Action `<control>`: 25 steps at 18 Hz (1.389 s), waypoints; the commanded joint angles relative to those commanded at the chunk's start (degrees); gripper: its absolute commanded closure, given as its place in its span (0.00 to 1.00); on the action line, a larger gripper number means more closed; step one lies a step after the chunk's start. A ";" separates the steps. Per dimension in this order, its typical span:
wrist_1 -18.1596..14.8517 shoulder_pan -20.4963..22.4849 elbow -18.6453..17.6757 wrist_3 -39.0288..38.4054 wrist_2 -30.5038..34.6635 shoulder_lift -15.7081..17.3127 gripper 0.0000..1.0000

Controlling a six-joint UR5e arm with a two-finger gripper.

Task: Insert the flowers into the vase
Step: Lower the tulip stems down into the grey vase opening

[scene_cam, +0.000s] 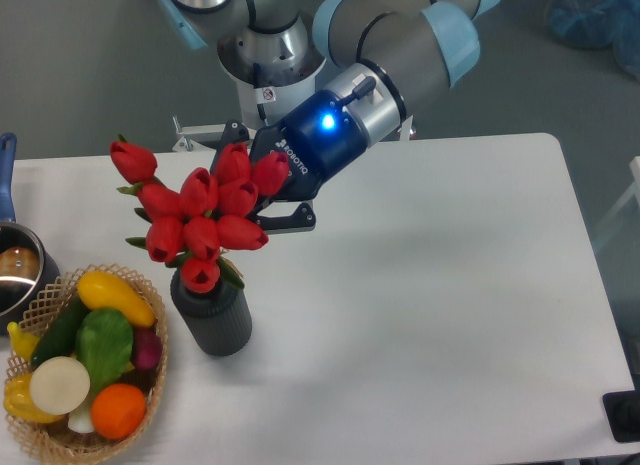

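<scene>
The flowers point(200, 213), a bunch of red tulip buds with green leaves, are held in the air, tilted to the left. Their lowest buds hang over and cover the mouth of the vase point(213, 320), a dark grey ribbed cylinder standing on the white table. My gripper point(262, 192) is behind the buds, up and right of the vase, shut on the stems, which are mostly hidden by the buds. I cannot tell whether the stems are inside the vase.
A wicker basket point(148, 385) of colourful produce stands just left of the vase at the front left. A steel pot point(18, 275) with a blue handle is at the left edge. The white table point(450, 315) stretches to the right.
</scene>
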 joint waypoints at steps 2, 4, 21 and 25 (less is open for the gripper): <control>0.00 0.00 -0.18 0.09 -0.09 0.00 0.89; 0.09 -0.17 -0.18 0.17 0.00 -0.26 0.89; 0.88 -0.26 -6.24 8.17 1.14 -2.28 0.85; 1.49 -0.44 -6.95 8.52 1.23 -2.72 0.85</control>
